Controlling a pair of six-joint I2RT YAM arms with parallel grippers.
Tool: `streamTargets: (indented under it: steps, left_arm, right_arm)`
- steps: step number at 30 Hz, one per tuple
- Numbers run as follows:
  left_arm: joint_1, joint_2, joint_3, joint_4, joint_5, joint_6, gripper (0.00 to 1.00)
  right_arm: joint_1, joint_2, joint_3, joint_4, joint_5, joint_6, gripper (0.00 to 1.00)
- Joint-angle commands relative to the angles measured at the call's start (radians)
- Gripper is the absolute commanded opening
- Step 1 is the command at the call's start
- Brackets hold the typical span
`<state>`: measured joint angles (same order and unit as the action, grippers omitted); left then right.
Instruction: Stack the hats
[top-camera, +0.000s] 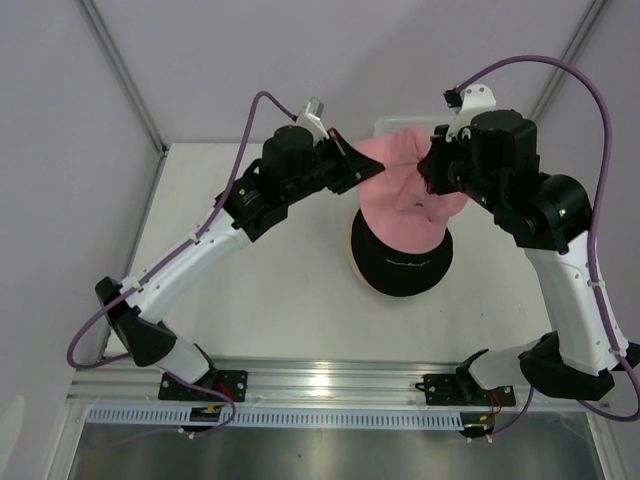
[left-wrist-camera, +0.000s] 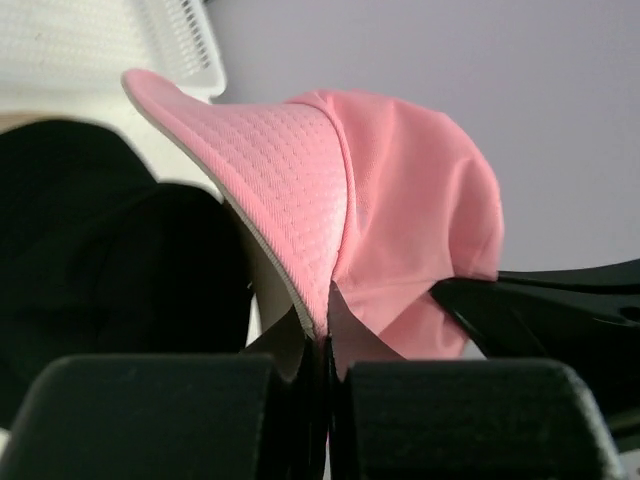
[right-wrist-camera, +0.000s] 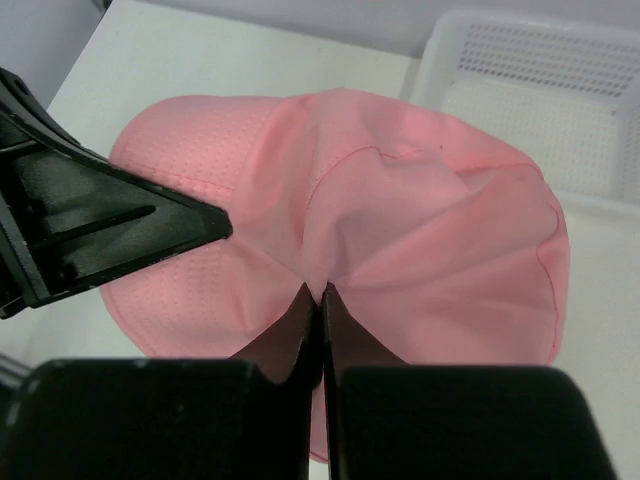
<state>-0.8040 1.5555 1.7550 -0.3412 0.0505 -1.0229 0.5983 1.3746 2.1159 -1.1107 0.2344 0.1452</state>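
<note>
On the white table (top-camera: 280, 300), we see the left arm (top-camera: 200, 250) and the right arm (top-camera: 570, 280) reaching to the upper centre of the overhead frame. A white slotted bin (top-camera: 392, 126) peeks out behind them there. Just below centre sits a black hat (top-camera: 400, 268) with small white lettering. Above it, overlapping its upper rim, hangs the pink hat (top-camera: 400, 190), stretched between the two pincers. The left gripper (left-wrist-camera: 325, 345) is clamped on a fold where the dimpled brim meets the smooth crown. The right gripper (right-wrist-camera: 318, 300) is pinched tight on a pucker of crown cloth. We judge the hat light and limp. It creases at each pinch and sags between them, so a one-sided hold would let it droop. The stitched brim looks a little firmer. We reckon opposite points on it are the surest place to take hold for lowering the hat squarely onto the black one.
</note>
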Motion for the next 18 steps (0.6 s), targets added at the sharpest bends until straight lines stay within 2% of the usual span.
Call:
streamTargets:
  steps: [1, 2, 3, 5, 6, 7, 8, 9, 11, 14, 15, 18]
  left_arm:
    - [-0.001, -0.101, -0.097, -0.027, -0.11, -0.009, 0.01]
    - [-0.001, -0.129, -0.116, -0.033, -0.11, -0.011, 0.01]
    - [0.0, -0.144, -0.176, -0.036, -0.103, -0.012, 0.01]
    - [0.002, -0.17, -0.221, -0.027, -0.081, -0.022, 0.01]
    - [0.006, -0.196, -0.301, 0.003, -0.065, -0.029, 0.01]
    - [0.009, -0.209, -0.328, 0.019, -0.046, -0.029, 0.01]
    - [0.012, -0.219, -0.377, 0.036, -0.023, -0.029, 0.01]
    - [0.014, -0.242, -0.425, 0.08, -0.014, -0.02, 0.01]
    - [0.019, -0.256, -0.487, 0.125, -0.008, -0.008, 0.01]
    - [0.037, -0.236, -0.528, 0.171, 0.026, -0.002, 0.01]
    - [0.042, -0.224, -0.526, 0.177, 0.046, -0.011, 0.01]
    - [0.055, -0.181, -0.509, 0.195, 0.061, -0.002, 0.01]
  right_arm:
    - [0.012, -0.052, -0.014, -0.026, -0.037, 0.036, 0.02]
    - [0.012, -0.063, -0.023, -0.028, -0.04, 0.039, 0.07]
    - [0.012, -0.087, -0.034, -0.025, -0.043, 0.045, 0.24]
    - [0.014, -0.117, -0.071, 0.0, -0.055, 0.051, 0.46]
    - [0.014, -0.146, -0.083, 0.011, -0.055, 0.066, 0.67]
    - [0.012, -0.158, -0.097, 0.034, -0.052, 0.074, 0.77]
    - [0.014, -0.17, -0.097, 0.04, -0.043, 0.086, 0.92]
    - [0.012, -0.186, -0.094, 0.045, -0.008, 0.109, 0.99]
    - [0.012, -0.203, -0.085, 0.049, 0.048, 0.128, 0.99]
    - [0.011, -0.232, -0.099, 0.048, 0.212, 0.169, 0.99]
    - [0.009, -0.242, -0.128, 0.051, 0.286, 0.183, 1.0]
    - [-0.034, -0.287, -0.262, 0.125, 0.329, 0.212, 0.99]
